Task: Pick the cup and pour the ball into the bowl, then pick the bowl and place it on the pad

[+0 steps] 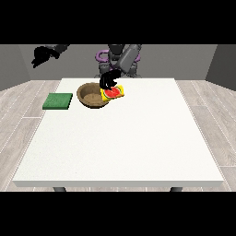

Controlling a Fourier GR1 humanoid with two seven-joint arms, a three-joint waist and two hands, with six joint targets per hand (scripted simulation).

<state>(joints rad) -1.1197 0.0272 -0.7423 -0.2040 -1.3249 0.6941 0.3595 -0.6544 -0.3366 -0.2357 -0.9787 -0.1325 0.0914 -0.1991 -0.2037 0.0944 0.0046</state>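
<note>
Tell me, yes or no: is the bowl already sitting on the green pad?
No. The brown bowl stands on the white table, apart from the green pad at its left.

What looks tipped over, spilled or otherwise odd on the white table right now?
Only the yellow cup with the red print looks askew: it lies tilted on its side at the round brown bowl's rim, its mouth facing left, held by the robot hand at the view's middle. No ball shows. The flat green square pad lies flat.
</note>
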